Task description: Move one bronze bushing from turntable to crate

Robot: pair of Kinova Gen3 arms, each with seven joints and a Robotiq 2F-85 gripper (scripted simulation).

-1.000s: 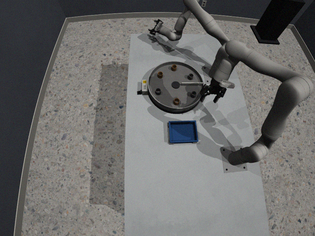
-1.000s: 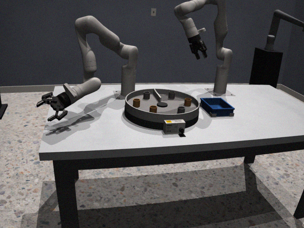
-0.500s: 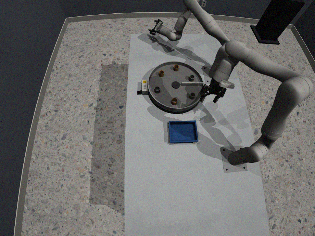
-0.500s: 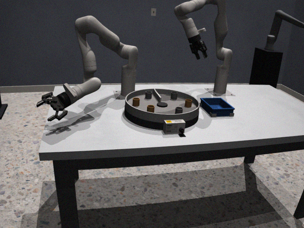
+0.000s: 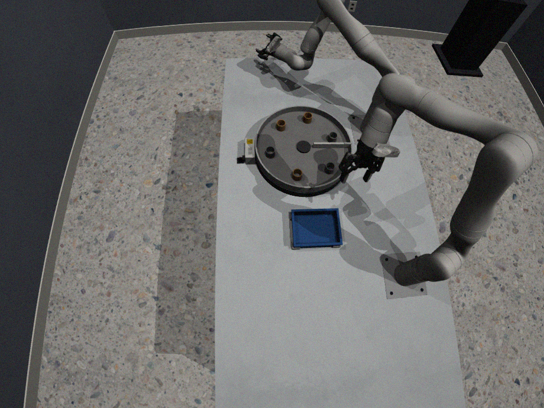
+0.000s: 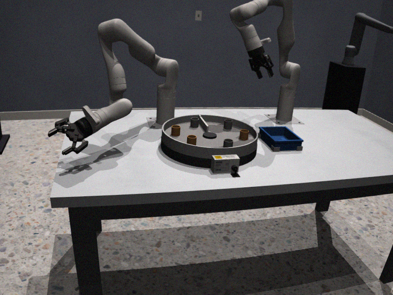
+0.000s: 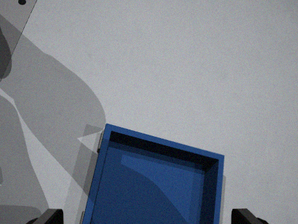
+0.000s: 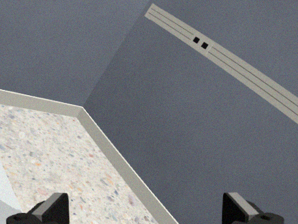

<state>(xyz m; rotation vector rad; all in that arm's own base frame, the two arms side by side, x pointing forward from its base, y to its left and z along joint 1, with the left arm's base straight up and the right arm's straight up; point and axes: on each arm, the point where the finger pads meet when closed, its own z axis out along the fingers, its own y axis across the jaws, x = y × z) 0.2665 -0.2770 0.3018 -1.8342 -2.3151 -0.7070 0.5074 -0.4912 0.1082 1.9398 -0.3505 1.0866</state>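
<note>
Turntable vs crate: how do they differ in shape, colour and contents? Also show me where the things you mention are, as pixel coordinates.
Shape: the turntable (image 5: 281, 183) (image 6: 190, 154) is round; the crate (image 5: 314, 228) (image 6: 287, 145) (image 7: 140, 195) is rectangular.
Colour: turntable grey over a black base, crate blue.
Contents: turntable carries three bronze bushings (image 5: 280, 128) (image 6: 191, 140) and three dark grey bushings (image 5: 269, 155) (image 6: 227, 144); crate has none.
Shared: both have raised rims and sit level.
</note>
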